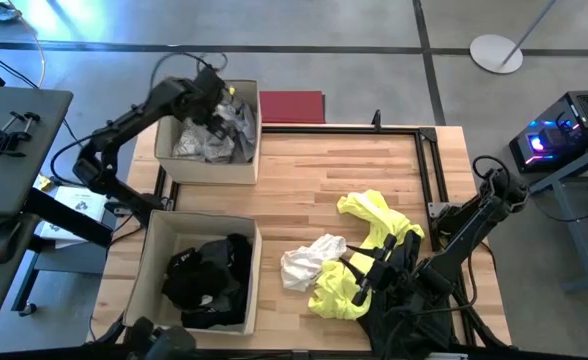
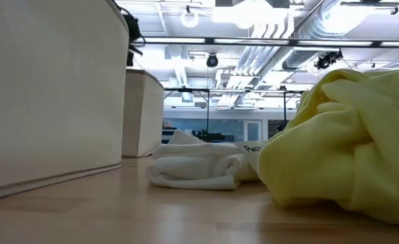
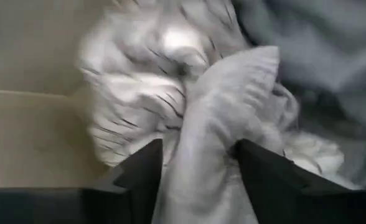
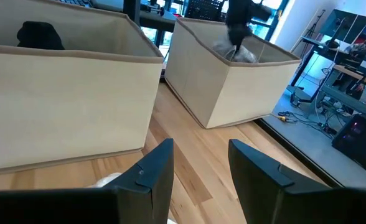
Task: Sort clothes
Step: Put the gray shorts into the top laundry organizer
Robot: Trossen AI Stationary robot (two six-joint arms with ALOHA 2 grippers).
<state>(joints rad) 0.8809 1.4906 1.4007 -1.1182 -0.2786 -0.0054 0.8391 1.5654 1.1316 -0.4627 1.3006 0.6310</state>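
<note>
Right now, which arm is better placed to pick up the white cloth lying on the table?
The right. Its gripper is open beside the white cloth, while the left gripper is over the far box, half open around a grey cloth.

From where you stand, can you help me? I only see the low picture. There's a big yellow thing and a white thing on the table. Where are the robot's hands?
Observer: The left gripper is over the far beige box, its jaws half open around a light grey garment.
Operator: What else is in that box?
Observer: More pale clothes, among them a white striped garment.
Operator: And the closer box?
Observer: The near beige box holds black clothes.
Operator: Is the other hand busy?
Observer: No. The right gripper has its jaws open and empty, above the neon yellow garment at the table's near right, facing the two boxes.
</note>
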